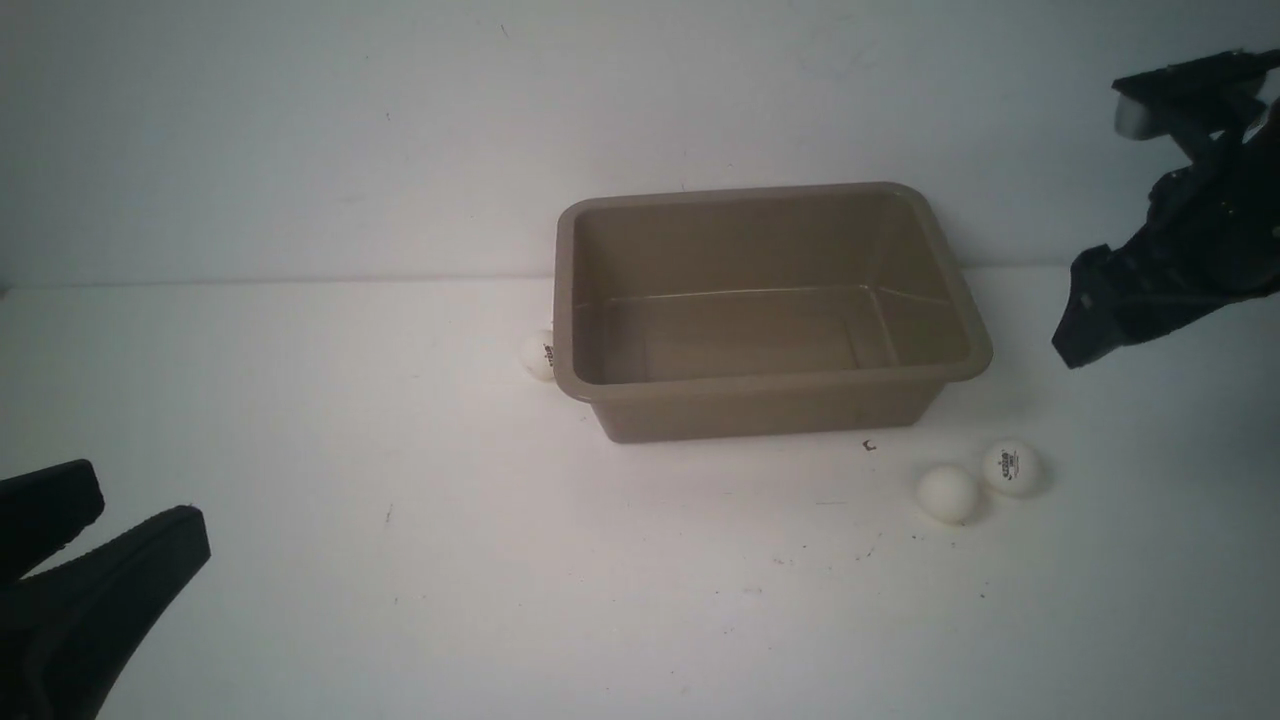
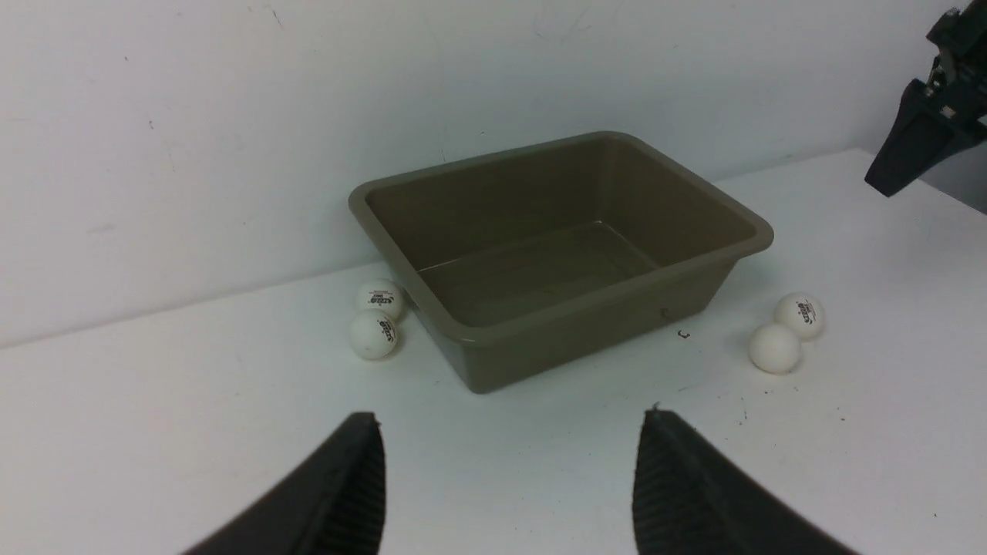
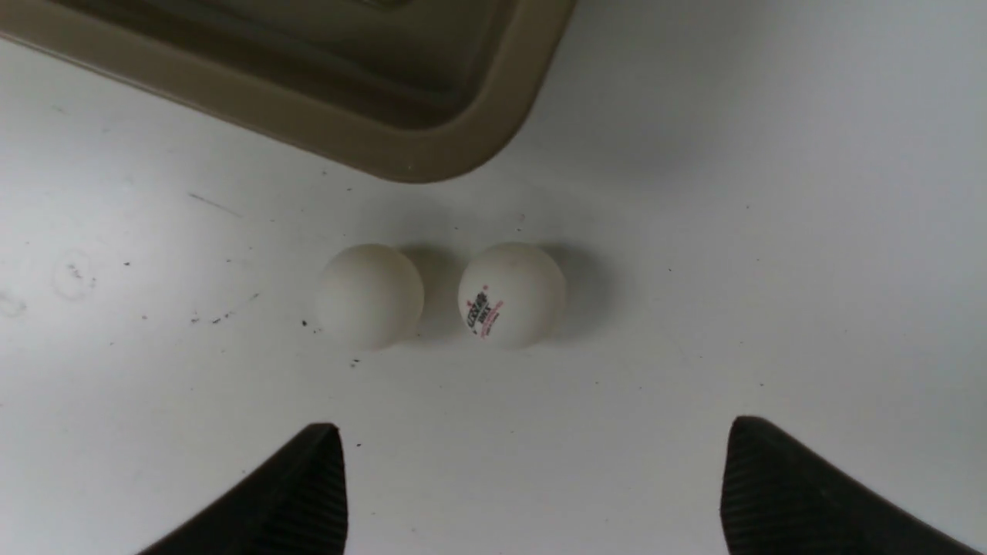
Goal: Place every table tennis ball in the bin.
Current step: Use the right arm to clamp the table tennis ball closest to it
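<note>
White desk (image 1: pixel 400 600) – bin (image 1: pixel 770 410), table tennis balls (image 2: pixel 373 334) paired either side. Left tool (image 2: pixel 509 420) released, empty; right tool (image 3: pixel 536 425) released – raised near right pair.

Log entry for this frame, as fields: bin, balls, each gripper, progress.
bin: upright on the table, empty
left balls: two, on the table beside the bin's left end
right balls: two, on the table near the bin's front right corner
left gripper: open, empty
right gripper: open, empty, above the right balls
progress: no ball in the bin yet
</note>
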Tool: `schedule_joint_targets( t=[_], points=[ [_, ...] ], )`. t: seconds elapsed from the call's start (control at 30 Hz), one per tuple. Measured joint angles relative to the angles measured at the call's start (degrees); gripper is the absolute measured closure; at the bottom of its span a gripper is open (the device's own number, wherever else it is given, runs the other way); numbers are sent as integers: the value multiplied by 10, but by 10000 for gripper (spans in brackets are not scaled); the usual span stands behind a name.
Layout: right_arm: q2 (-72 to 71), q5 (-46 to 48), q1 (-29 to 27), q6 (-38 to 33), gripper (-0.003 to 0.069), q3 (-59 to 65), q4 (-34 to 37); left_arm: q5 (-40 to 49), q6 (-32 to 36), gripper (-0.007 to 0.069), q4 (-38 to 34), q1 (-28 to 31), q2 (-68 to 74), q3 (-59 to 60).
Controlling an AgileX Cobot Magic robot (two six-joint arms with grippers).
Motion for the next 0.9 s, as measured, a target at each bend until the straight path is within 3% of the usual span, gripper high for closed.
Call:
schedule_joint_targets(
  t=[0.5, 0.9],
  points=[
    [90, -104, -11, -28, 74, 62, 61, -16, 23, 230, -13, 0, 0, 0],
    [125, -121, -11, -54, 169, 62, 85, -16, 24, 230, -13, 0, 0, 0]
  ],
)
